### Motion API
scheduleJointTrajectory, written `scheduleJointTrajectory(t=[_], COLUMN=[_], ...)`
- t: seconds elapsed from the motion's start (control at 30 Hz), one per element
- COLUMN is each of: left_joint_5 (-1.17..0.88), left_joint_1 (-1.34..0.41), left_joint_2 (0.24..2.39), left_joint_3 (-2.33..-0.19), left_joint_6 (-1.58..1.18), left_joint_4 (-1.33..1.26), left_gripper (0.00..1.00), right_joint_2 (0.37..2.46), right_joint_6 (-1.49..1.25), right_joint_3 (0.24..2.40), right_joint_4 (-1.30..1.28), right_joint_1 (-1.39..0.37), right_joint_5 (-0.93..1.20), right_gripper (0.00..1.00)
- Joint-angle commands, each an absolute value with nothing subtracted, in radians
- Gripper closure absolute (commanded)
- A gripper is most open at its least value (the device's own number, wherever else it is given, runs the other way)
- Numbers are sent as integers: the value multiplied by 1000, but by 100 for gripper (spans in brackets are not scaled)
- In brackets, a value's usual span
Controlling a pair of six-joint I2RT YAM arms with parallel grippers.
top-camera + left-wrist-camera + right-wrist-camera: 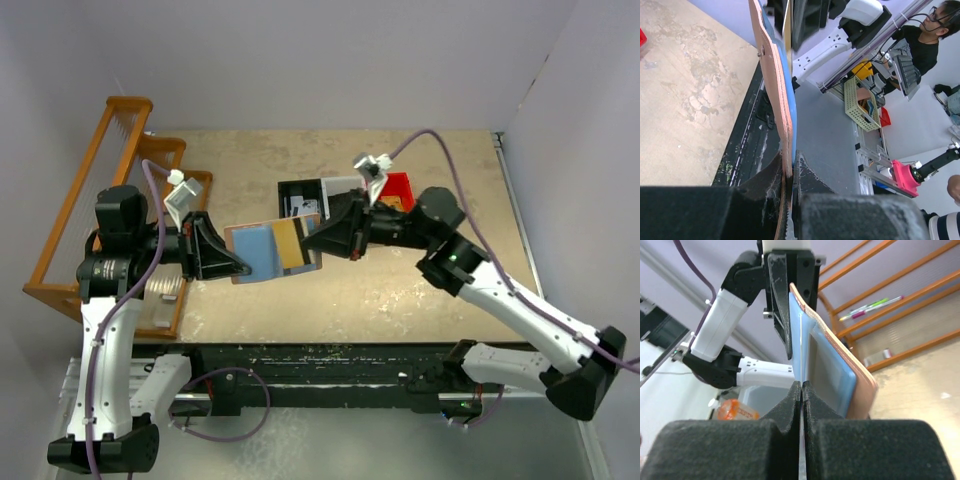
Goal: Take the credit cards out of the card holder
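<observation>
The card holder [258,255] is held open above the bench [400,290], blue lining facing up, its long axis running from claw to claw. The left claw [240,266] pinches its left edge. The right claw [313,240] is clamped narrow on the tan-orange card [289,243] lying in it.

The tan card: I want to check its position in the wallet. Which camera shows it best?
The top view: the tan card shows face-on against the open wallet's blue lining. The left wrist view sees it only edge-on, as a thin sliver.

A matt, leather-like outside and a smooth lining are shown by the card holder [255,252]; the bench [400,300] is seen scuffed and matt.
</observation>
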State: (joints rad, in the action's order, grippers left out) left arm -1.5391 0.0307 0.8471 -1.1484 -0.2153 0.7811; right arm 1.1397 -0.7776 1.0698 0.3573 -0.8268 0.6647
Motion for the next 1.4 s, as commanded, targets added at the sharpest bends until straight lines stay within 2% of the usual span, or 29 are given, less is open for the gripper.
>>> scheduleJointTrajectory(t=[0.0, 0.17, 0.4, 0.67, 1.0, 1.13, 1.37], left_joint_5=[-1560, -1537, -1466, -1461, -1479, -1478, -1482], left_joint_1=[34, 34, 34, 34, 34, 34, 34], left_joint_2=[848, 853, 842, 846, 839, 834, 836], left_joint_3=[-1192, -1210, -1237, -1254, -1261, -1270, -1280], left_joint_6=[-178, -164, -138, -91, -76, -59, -57], left_joint_4=[772, 771, 777, 835, 860, 881, 891], left_gripper=[100, 100, 100, 100, 100, 100, 100], right_joint_2=[1008, 930, 1033, 1300, 1686, 1800, 1951], right_joint_6=[-700, -628, -553, -483, -400, -370, -350], right_joint_3=[1088, 1108, 1178, 1243, 1441, 1508, 1521], right_joint_4=[219, -22, -380, -470, -502, -521, -468], right_joint_1=[-735, -636, -487, -444, -445, -446, -446], right_joint_5=[643, 507, 67, -345, -655, -749, -752], right_gripper=[100, 100, 100, 100, 100, 100, 100])
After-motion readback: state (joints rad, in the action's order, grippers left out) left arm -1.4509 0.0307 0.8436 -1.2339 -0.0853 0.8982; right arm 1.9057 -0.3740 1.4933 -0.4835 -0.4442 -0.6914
